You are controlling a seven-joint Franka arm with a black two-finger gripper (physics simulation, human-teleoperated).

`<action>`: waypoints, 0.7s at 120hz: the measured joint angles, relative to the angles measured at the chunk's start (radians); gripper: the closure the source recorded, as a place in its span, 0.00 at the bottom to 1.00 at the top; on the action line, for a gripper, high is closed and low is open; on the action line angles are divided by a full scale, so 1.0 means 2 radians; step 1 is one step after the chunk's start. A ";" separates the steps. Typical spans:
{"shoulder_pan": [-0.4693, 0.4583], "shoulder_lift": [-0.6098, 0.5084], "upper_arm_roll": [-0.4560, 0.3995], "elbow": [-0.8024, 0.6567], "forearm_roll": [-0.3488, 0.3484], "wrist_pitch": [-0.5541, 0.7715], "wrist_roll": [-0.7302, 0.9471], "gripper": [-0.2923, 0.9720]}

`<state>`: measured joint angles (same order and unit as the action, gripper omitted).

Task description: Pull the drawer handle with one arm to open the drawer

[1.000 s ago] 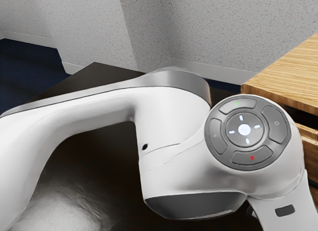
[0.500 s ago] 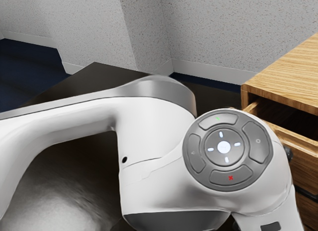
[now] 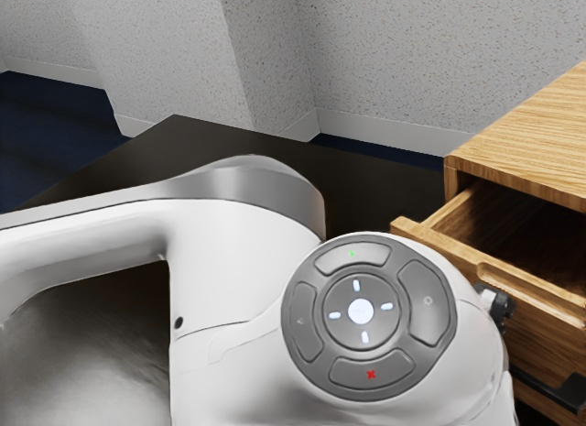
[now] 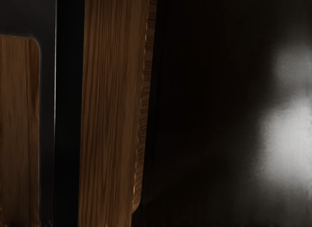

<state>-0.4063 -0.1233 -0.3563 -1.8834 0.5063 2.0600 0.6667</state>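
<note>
A light wooden cabinet (image 3: pixel 536 133) stands at the exterior view's right. Its top drawer (image 3: pixel 462 256) is pulled partly out, and the dark inside (image 3: pixel 513 220) shows. The white wrist housing of my arm (image 3: pixel 366 316), with its round button pad, covers the drawer front's lower part and my hand behind it. A small dark part of the hand (image 3: pixel 500 303) sticks out against the drawer front. In the wrist view the wooden drawer front (image 4: pixel 109 110) runs close beside the hand, with a second wooden panel (image 4: pixel 19 129) past a dark gap.
The cabinet sits on a dark glossy table (image 3: pixel 211 142) that extends toward the exterior view's left and back. Grey speckled walls (image 3: pixel 412 50) with a white skirting stand behind. A black part (image 3: pixel 545 385) shows low on the cabinet front.
My arm's wrist has moved toward the exterior view's left and down. The drawer has slid out of the cabinet along with it, from nearly shut to partly open.
</note>
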 joint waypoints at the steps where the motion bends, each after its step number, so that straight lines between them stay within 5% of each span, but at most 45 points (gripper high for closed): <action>1: 0.000 -0.001 0.000 -0.001 0.000 0.000 0.000 0.27; 71: 0.014 -0.085 -0.020 -0.063 -0.025 -0.012 -0.009 0.50; 74: 0.021 -0.094 -0.020 -0.068 -0.027 -0.013 -0.010 0.39; 84: 0.042 -0.122 -0.024 -0.032 -0.066 -0.054 -0.013 0.32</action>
<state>-0.3218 -0.3675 -0.4052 -1.9476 0.3735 1.9526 0.6397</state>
